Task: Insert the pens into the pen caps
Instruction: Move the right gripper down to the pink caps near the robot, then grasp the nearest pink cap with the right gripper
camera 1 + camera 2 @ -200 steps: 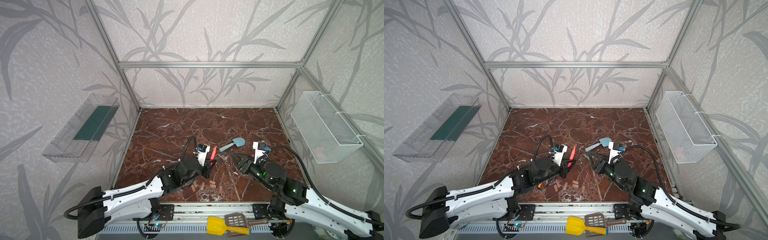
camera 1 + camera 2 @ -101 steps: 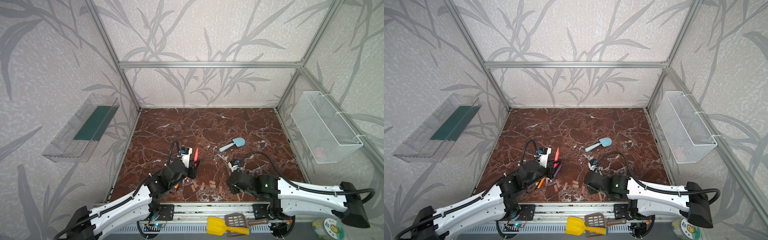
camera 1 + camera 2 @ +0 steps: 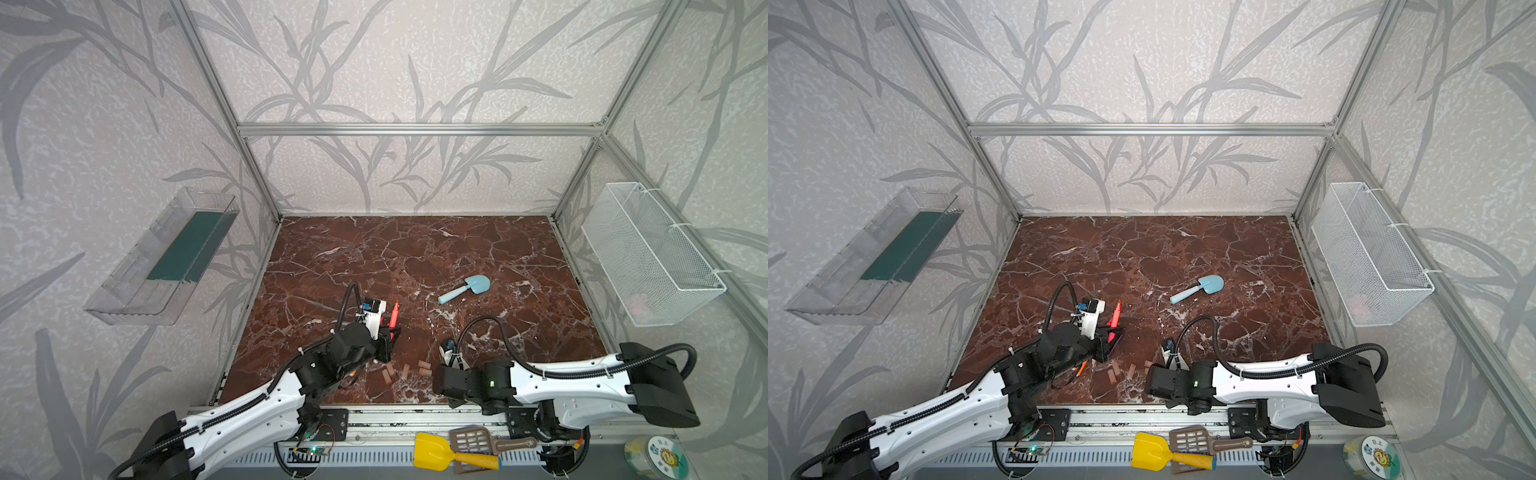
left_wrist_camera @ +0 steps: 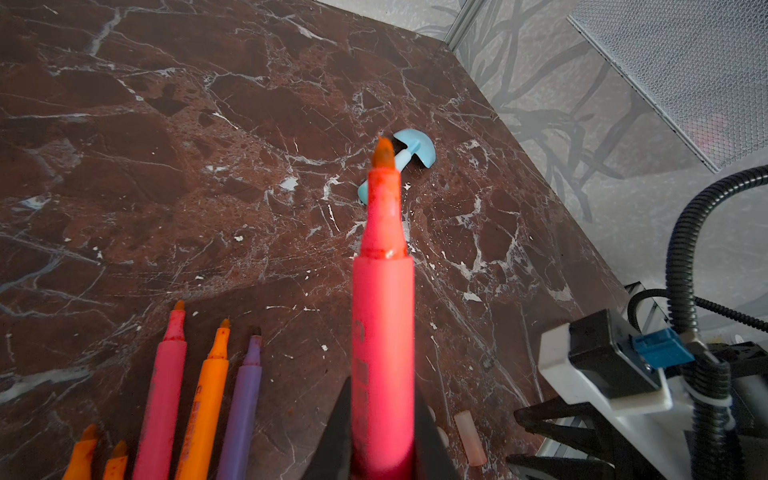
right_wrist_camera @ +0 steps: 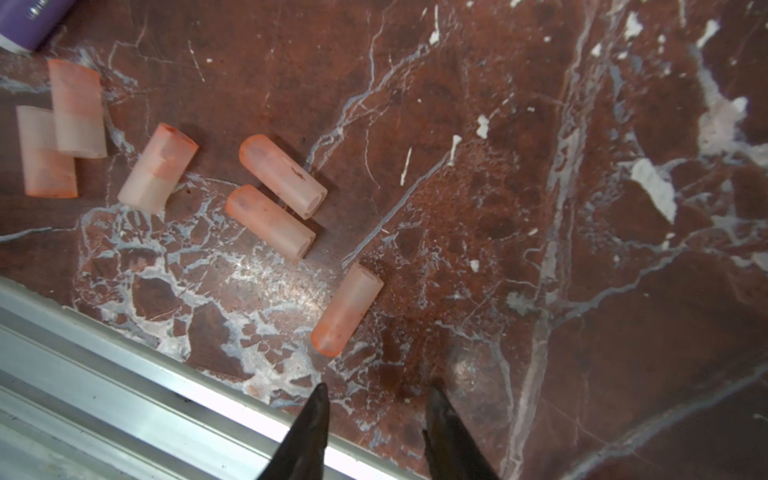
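My left gripper is shut on a red-pink pen, which points tip-up and away from the front edge. Several more pens lie side by side under that arm, among them a red-pink one, an orange one and a purple one. Several pale pinkish pen caps lie near the front edge. My right gripper hangs open and empty just short of the nearest cap. Two caps lie parallel beyond it.
A light-blue toy shovel lies mid-table towards the right. The aluminium front rail runs right under the right gripper's fingers. A wire basket hangs on the right wall, a clear tray on the left wall.
Both arms have drawn back towards the front edge. The right gripper left the table's middle, came down by the caps and narrowed its jaws. The left gripper kept its pen.
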Motion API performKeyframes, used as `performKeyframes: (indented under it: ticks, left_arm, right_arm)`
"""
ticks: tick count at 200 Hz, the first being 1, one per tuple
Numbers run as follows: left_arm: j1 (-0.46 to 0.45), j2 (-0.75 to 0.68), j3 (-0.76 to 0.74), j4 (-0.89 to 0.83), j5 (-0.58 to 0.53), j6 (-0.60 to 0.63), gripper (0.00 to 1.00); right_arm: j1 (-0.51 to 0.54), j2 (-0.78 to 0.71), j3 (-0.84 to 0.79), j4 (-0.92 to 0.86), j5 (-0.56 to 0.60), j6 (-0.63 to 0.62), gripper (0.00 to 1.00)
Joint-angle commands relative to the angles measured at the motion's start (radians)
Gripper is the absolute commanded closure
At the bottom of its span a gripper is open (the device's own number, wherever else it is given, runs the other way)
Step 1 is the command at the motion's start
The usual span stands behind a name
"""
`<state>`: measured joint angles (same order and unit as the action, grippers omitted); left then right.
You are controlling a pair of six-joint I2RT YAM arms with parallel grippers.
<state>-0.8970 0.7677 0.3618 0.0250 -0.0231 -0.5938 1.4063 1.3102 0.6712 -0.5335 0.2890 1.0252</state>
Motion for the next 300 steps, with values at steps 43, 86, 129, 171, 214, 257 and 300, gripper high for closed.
performKeyframes:
  ticks: [43, 86, 129, 171, 214, 257, 300]
  left_arm:
    - [0.004, -0.075, -0.036, -0.009, -0.024, -0.050, 1.00]
    - [0.004, -0.086, -0.026, -0.037, -0.032, -0.047, 1.00]
    - [0.006, -0.080, -0.027, -0.028, -0.031, -0.043, 1.00]
    - [0.006, -0.085, -0.030, -0.031, -0.032, -0.042, 1.00]
    - [0.006, -0.093, -0.035, -0.030, -0.026, -0.043, 1.00]
    - [0.006, -0.093, -0.040, -0.025, -0.027, -0.043, 1.00]
    - [0.006, -0.094, -0.045, -0.027, -0.043, -0.049, 1.00]
  right_arm:
    - [0.008, 0.019, 0.021, 0.046, 0.088, 0.034, 0.51]
    - [0.008, 0.081, 0.028, 0.038, 0.150, 0.062, 0.51]
    - [0.007, 0.159, 0.058, 0.029, 0.160, 0.066, 0.52]
    - [0.007, 0.184, 0.064, 0.021, 0.164, 0.074, 0.56]
    - [0.008, 0.178, 0.045, -0.016, 0.152, 0.115, 0.58]
    - [0.008, 0.207, 0.028, 0.020, 0.128, 0.119, 0.61]
    - [0.007, 0.248, 0.034, 0.042, 0.116, 0.127, 0.67]
